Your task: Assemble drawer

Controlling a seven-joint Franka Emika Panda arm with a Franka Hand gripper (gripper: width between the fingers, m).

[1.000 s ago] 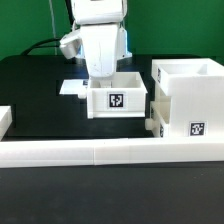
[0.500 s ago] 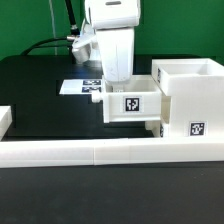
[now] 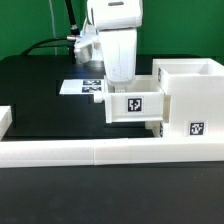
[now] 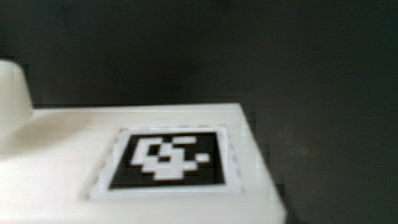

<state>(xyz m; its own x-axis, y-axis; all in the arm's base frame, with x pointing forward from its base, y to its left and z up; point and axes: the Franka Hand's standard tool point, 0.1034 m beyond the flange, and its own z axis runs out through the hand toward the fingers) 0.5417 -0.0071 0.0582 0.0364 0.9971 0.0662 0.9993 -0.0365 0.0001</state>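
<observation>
Black tabletop carries the casing (image 3: 190,100) at right of frame; the gripper (image 3: 121,80) reaches into the tray (image 3: 135,103) at centre, gripping the tray's wall; its jaw opening is hidden.

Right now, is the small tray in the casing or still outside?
Partly in: the small tray meets the casing, one end hidden at its open side, most still outside.

The small tray (image 3: 137,103) sits at frame centre, its right end against the large casing (image 3: 190,100) at the right edge (their meeting point is hidden by the tray). The arm (image 3: 115,40) stands above the tray, reaching down into it. Behind and left of the tray lies the marker board (image 3: 82,87). Along the lower frame runs the border bar (image 3: 90,150), before both pieces.
</observation>
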